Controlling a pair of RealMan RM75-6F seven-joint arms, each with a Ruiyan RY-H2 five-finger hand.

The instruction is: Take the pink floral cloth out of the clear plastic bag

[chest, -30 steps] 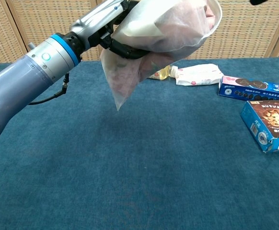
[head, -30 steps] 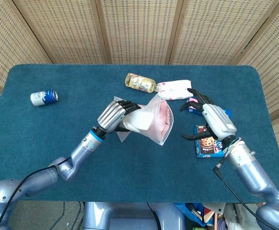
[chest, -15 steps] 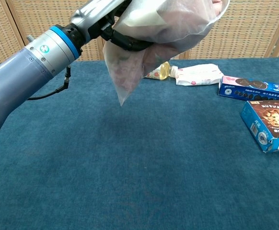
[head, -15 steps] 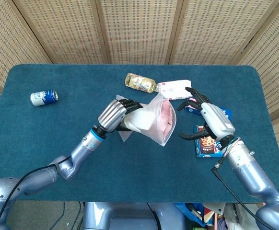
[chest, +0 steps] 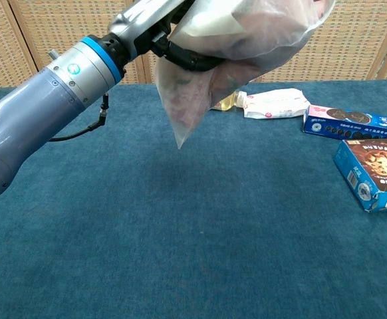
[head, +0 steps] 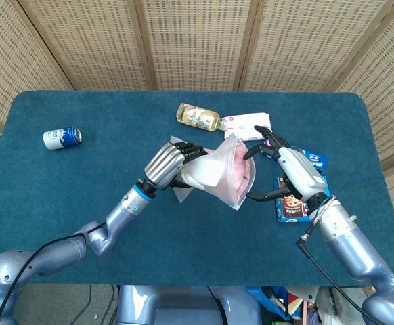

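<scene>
left hand (head: 168,164): fingers wrapped round the closed end of the clear plastic bag (head: 219,172), holding it up off the table (head: 82,196); in the chest view the bag's lower corner hangs free above the cloth-covered top.
right hand (head: 288,172): holds nothing, fingers spread wide, thumb and fingertips curved toward the bag's open edge, just beside it; whether they touch the rim i cannot tell.
pink floral cloth (head: 239,172): inside the bag, showing pink through the plastic near the mouth, which faces the right hand.
bag edges: mouth rim stands upright and gaping; a flat flap sticks out under the left hand.
near things: bottle (head: 198,116) and white pouch (head: 248,124) lie just behind the bag; two blue biscuit boxes (chest: 373,169) lie under and beside the right hand.
open room: broad bare table in front of the bag and to the left, where only a can (head: 62,137) lies, well apart.
</scene>
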